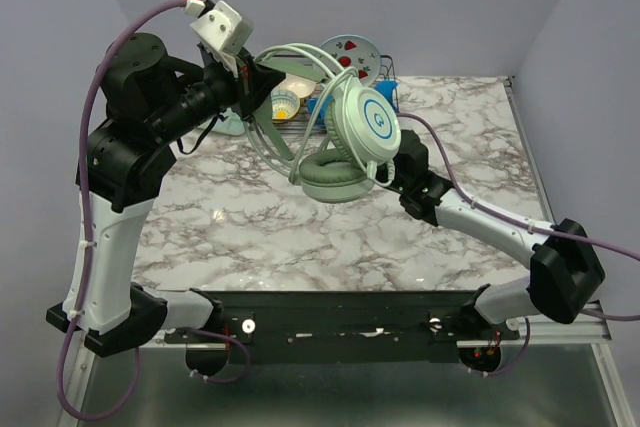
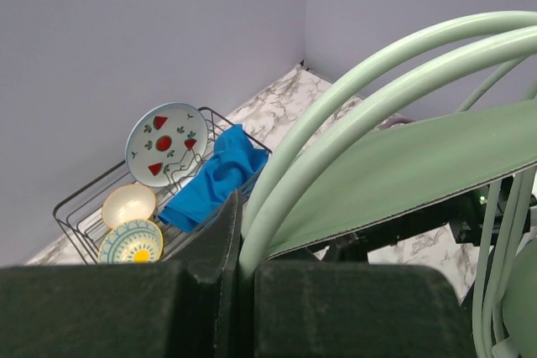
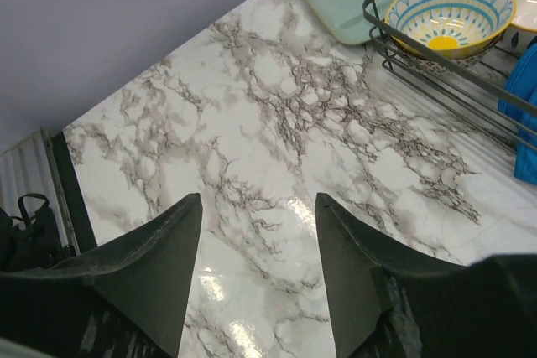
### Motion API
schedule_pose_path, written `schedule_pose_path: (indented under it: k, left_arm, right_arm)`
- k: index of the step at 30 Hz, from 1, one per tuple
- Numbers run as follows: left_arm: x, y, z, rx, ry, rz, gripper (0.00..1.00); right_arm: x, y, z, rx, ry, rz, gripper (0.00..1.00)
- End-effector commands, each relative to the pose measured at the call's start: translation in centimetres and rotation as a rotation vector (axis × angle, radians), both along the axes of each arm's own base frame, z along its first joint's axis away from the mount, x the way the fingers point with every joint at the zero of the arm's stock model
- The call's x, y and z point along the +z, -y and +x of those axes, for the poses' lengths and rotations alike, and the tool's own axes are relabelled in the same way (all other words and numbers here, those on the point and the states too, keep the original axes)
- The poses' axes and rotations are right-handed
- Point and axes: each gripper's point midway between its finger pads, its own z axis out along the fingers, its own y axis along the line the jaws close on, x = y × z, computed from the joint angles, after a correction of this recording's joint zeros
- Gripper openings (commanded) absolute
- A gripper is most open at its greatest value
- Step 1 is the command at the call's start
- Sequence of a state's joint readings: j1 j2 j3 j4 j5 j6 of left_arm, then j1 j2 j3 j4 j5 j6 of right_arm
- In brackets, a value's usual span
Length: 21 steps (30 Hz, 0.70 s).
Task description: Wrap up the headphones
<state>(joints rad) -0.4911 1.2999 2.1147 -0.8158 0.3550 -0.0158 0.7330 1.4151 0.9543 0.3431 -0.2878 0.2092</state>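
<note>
The left gripper (image 2: 239, 267) pinches the headphones (image 1: 365, 122) by the slim headband (image 2: 377, 98), held above the marble table (image 3: 277, 106). The ear cups (image 1: 335, 175) hang out beyond its jaws. The right gripper (image 3: 258, 205) sits well below the cups, its jaws spread with only marble showing between them.

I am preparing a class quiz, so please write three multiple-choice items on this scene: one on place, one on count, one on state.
1. Where is the blue cloth? A on the floor; B in the wire rack; C over the headphones.
2. How many bowls are in the rack? A two; B one; C four.
3. The right end effector is: A shut on the headphones; B shut on the cloth; C open, empty.
Answers: 1 B, rack wires surround it; 2 A, one cream, one patterned; 3 C, only table shows between its fingers.
</note>
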Motion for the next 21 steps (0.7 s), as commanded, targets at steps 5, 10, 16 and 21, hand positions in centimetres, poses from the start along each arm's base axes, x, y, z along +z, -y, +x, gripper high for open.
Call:
schedule_pose_path:
  k: [5, 10, 16, 21]
  left_arm:
    - [1.4, -1.0, 1.4, 0.101, 0.028, -0.059, 0.0]
    - [0.8, -1.0, 2.0, 0.115, 0.024, -0.042, 0.0]
    - [1.3, -1.2, 1.8, 0.118, 0.035, -0.049, 0.0]
    - [1.2, -1.2, 2.0, 0.121, 0.033, -0.046, 0.0]
  right_arm:
    - [1.0, 1.7, -1.0, -0.05, 0.06, -0.019, 0.97]
    - [0.9, 2.5, -1.4, -0.072, 0.094, -0.069, 1.0]
    - [0.3, 3.2, -1.6, -0.104, 0.129, -0.137, 1.0]
    - [0.3, 4.5, -0.6, -0.248, 0.198, -0.233, 1.0]
